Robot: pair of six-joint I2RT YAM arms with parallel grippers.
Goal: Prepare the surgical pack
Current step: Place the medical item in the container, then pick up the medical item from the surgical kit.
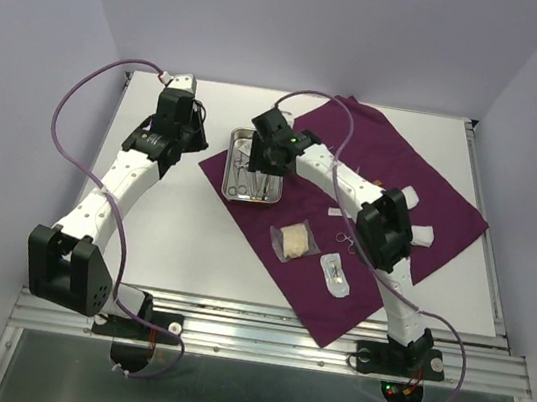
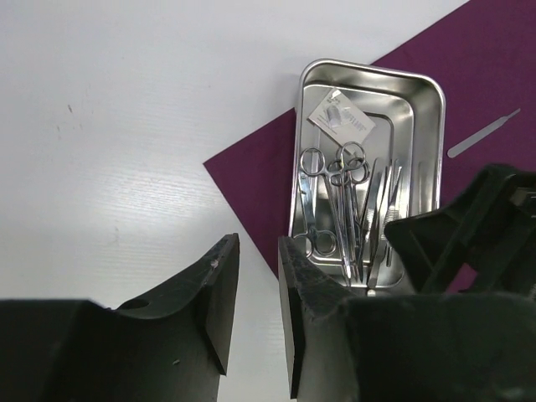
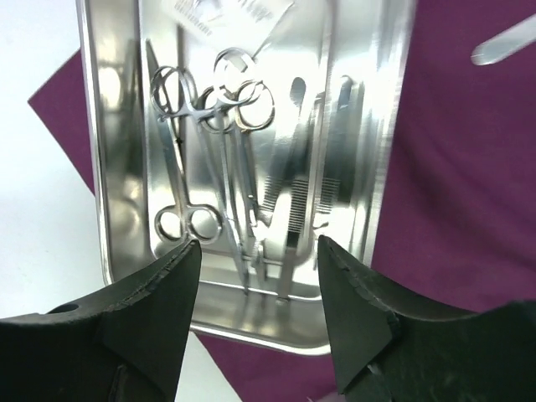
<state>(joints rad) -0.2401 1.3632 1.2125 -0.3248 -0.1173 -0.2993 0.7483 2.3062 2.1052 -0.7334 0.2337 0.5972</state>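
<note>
The right fingers (image 3: pixel 159 293) stand wide and empty over the steel tray (image 3: pixel 109 167); the left fingers (image 2: pixel 219 293) are part-open, empty. Lift straight up, clear of the instruments (image 3: pixel 234 167), before reaching elsewhere.

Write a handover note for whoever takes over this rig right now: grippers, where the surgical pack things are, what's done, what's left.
Left gripper: slightly open, empty, over bare table left of the steel tray.
Right gripper: open, empty, above the tray.
The tray sits at the left corner of the purple cloth and holds scissors and forceps and a small packet.
Loose on the cloth: gauze packet, clear packet, ring-handled instrument, flat steel tool, white pads.
Done: instruments in tray.
Left: probably gather the loose items, then fold the cloth, which lies flat.
</note>
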